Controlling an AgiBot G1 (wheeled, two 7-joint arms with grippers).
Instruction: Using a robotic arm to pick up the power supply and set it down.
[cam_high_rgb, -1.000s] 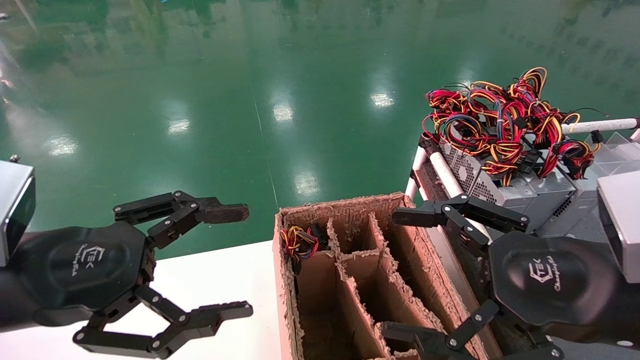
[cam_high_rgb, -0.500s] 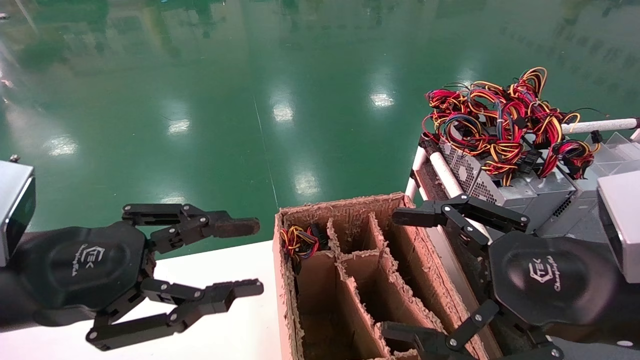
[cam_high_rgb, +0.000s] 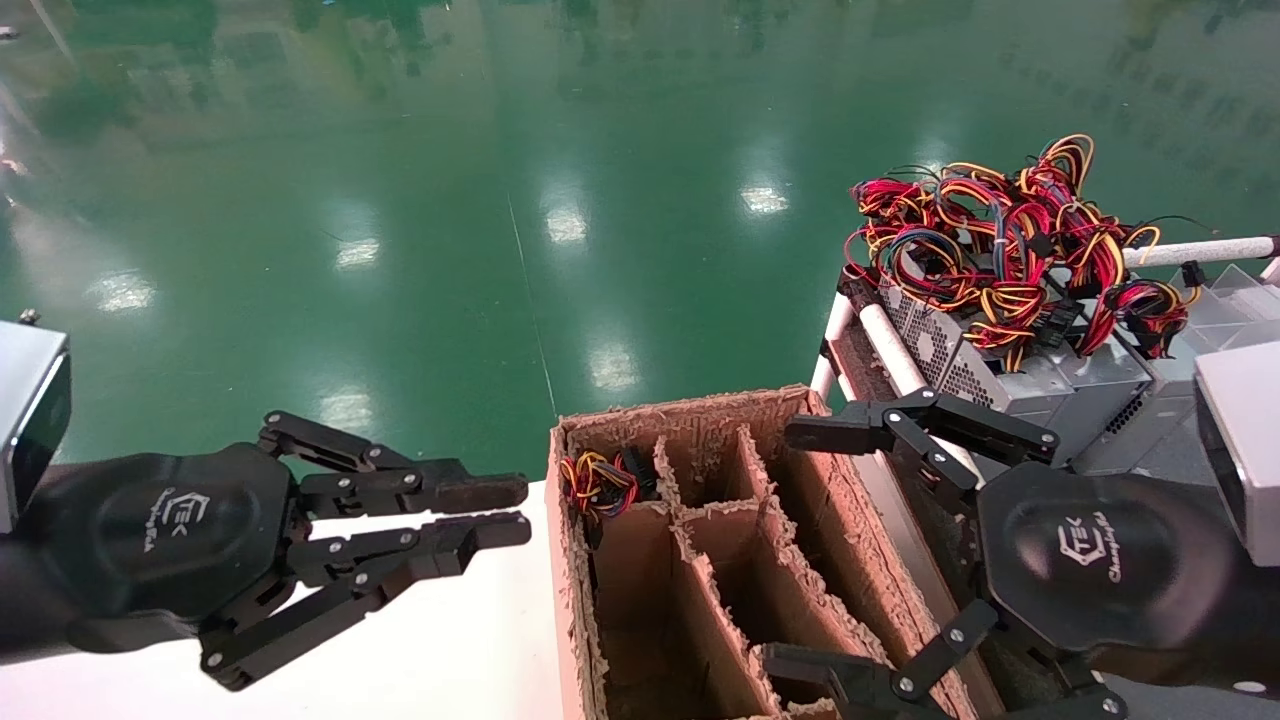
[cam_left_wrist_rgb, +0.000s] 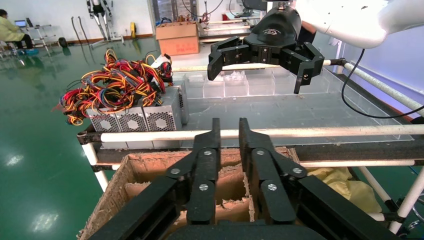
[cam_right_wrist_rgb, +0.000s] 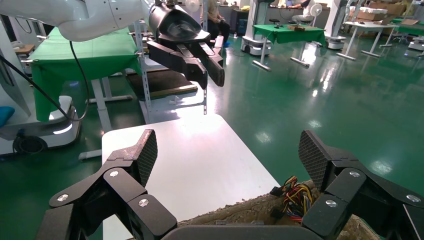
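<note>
Over the white desk (cam_high_rgb: 440, 650) the left pincer (cam_high_rgb: 495, 510) is seen nearly closed on nothing, beside the divided cardboard box (cam_high_rgb: 690, 420); the right pincer (cam_high_rgb: 810, 545), spread wide, is held above that box; the power supply (cam_high_rgb: 1010, 375), probably heavy, rigid and smooth-sided, lies well apart on the rack (cam_high_rgb: 880, 330), best taken by its metal flanks, not its tangled wires (cam_high_rgb: 1000, 240)
</note>
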